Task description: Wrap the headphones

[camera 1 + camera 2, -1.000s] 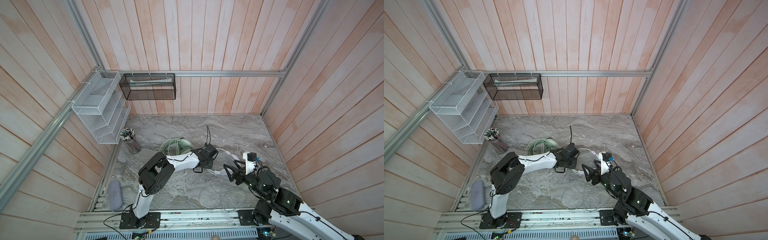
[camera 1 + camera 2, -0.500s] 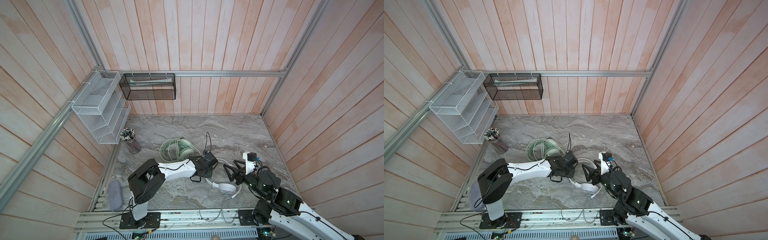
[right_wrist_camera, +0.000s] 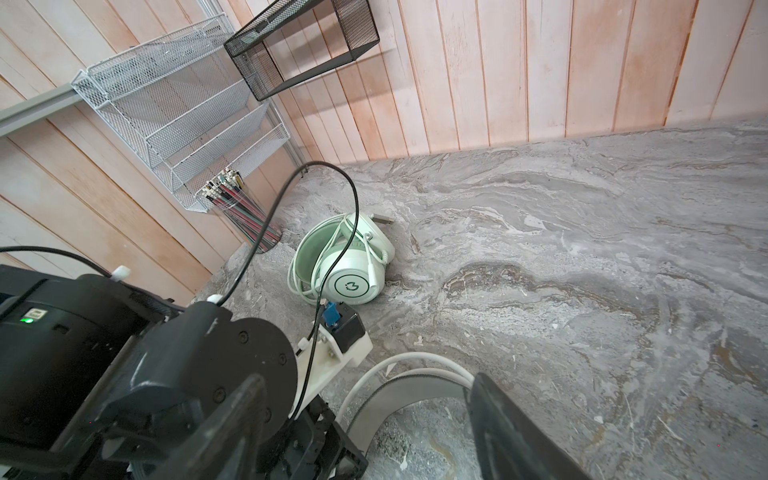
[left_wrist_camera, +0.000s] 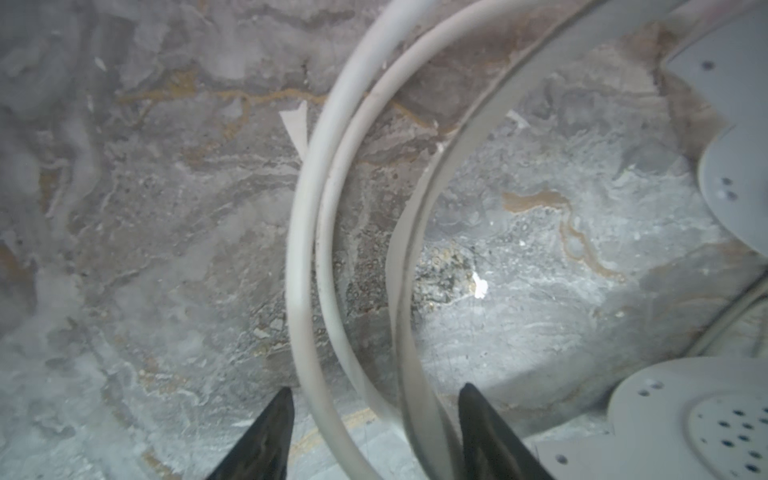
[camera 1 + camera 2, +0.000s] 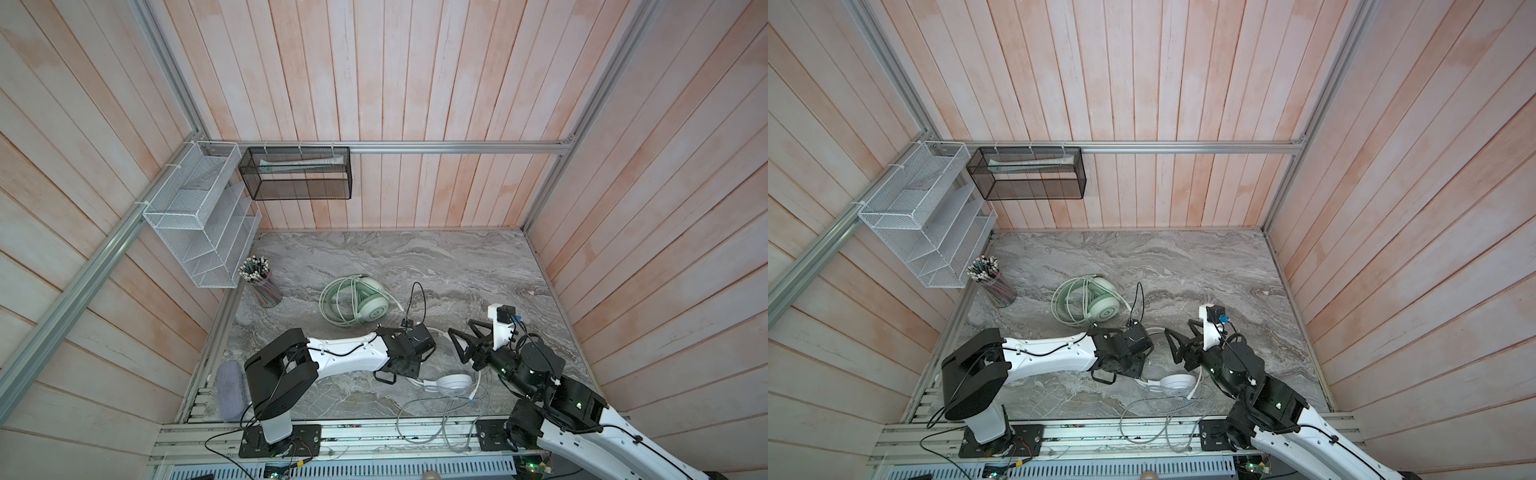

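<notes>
The mint green headphones [image 5: 357, 305] [image 3: 349, 266] lie at mid-table with their cable coiled round them. The white headphones lie near the front edge, an earcup [image 5: 453, 384] [image 5: 1177, 384] facing up, and their cable [image 5: 436, 419] trails over the front rail. My left gripper [image 5: 399, 372] [image 4: 374, 399] points down at the table, open, its fingers astride the white headband [image 4: 409, 249] and cable loops [image 4: 303, 249] without touching them. My right gripper [image 5: 460, 327] [image 3: 365, 380] hovers open just right of it, holding nothing, with the headband [image 3: 415, 390] below it.
A cup of pencils [image 5: 264, 282] stands at the left wall under a white wire shelf [image 5: 199, 232]. A black mesh basket [image 5: 299, 174] hangs on the back wall. A grey fuzzy object [image 5: 228, 386] lies at the front left corner.
My left gripper pulled the white headphones toward the front edge, then opened and let go of the headband. The right arm stayed where it was.
</notes>
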`<state>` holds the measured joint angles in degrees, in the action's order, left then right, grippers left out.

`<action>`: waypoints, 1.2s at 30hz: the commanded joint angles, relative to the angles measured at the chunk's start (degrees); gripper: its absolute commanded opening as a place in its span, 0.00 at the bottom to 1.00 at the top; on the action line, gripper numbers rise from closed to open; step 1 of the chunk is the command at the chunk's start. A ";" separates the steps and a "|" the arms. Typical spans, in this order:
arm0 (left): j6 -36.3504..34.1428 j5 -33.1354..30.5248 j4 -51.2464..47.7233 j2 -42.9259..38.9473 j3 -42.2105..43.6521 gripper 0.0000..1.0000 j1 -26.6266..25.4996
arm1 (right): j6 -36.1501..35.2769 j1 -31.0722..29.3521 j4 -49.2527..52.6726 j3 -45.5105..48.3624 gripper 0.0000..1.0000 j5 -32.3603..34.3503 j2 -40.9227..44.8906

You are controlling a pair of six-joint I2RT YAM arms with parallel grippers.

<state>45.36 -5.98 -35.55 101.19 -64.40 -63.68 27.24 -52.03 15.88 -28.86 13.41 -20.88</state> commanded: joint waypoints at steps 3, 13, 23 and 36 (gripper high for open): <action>-6.83 -2.20 -2.01 -1.67 -4.66 0.74 2.29 | 0.46 0.18 0.12 0.03 0.78 -0.43 0.77; -15.86 4.76 -4.19 2.25 -7.87 0.74 5.83 | 0.80 0.01 0.31 0.27 0.78 -0.31 1.81; -18.91 6.53 -6.17 8.83 -10.84 0.69 6.87 | 0.81 -0.25 -0.11 0.65 0.78 -0.22 2.16; -19.91 8.00 -4.12 14.17 -11.07 0.58 10.53 | 0.27 -0.27 -1.53 1.40 0.78 -0.78 2.08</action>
<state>26.30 1.32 -40.32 111.92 -75.42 -54.68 27.42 -52.07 15.84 -27.88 13.34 -19.22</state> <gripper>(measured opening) 0.587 0.783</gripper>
